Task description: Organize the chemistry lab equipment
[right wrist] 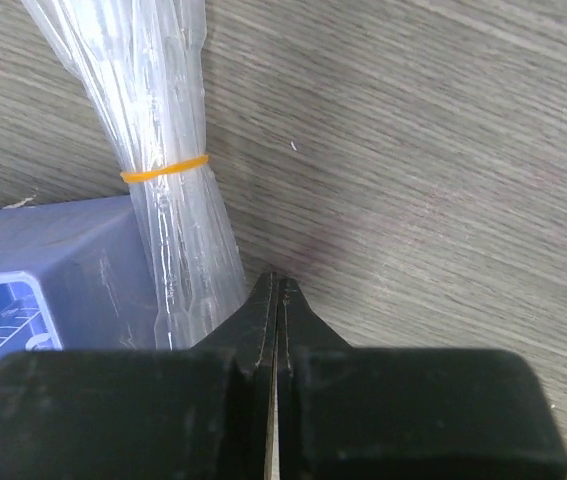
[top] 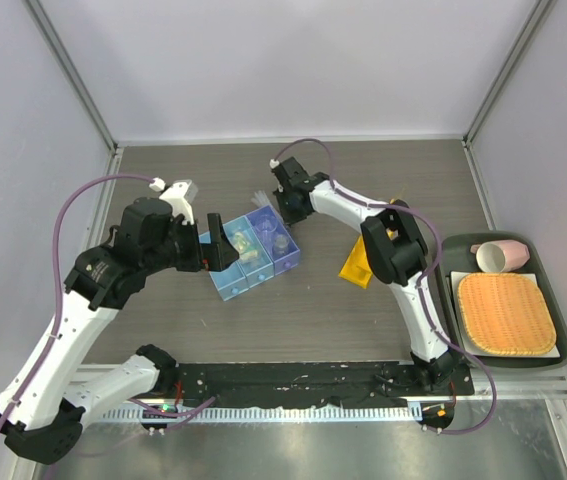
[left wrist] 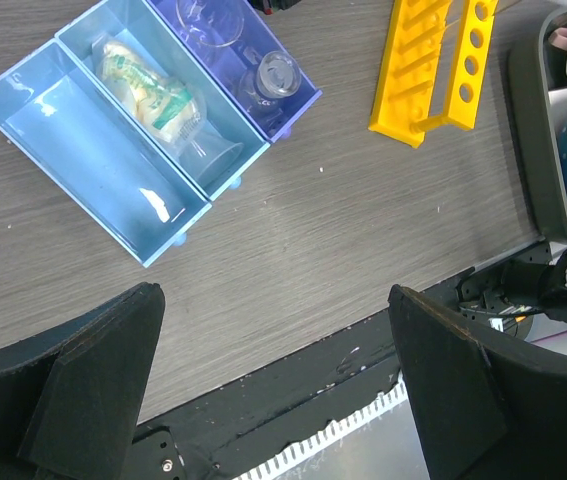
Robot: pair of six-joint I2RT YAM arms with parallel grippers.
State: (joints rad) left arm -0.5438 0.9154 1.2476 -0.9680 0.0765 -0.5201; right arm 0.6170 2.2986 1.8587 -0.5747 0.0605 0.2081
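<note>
Your left pincer (left wrist: 275, 300) hangs spread wide with nothing between its fingers, above the blue bins. Its wrist camera shows you what the overhead view only blurs. Ahead of it and to its left, the middle blue bin (left wrist: 243, 168) holds the packet (left wrist: 148, 90) of green-beige contents with a small clear piece lying against it. The purple bin (left wrist: 293, 115) alongside holds the tiny beaker (left wrist: 278, 75). Ahead and to its right lies the yellow rack (left wrist: 433, 60), its round holes plain here. From overhead the right arm covers most of that rack.

The right wrist camera tells you most about your right pincer (right wrist: 275, 295). Its fingers are pressed together in a thin seam, and you can see nothing caught in it. Just ahead and to its left, the bundle of clear droppers (right wrist: 168, 130), ringed by an orange band (right wrist: 163, 168), leans against the purple bin's outer wall.

The bundle's far end runs off the top of that picture and its near end slips behind the left finger, so you cannot tell whether it touches the pincer. A second clear item in the purple bin is cut off by the left wrist picture's top edge.
</note>
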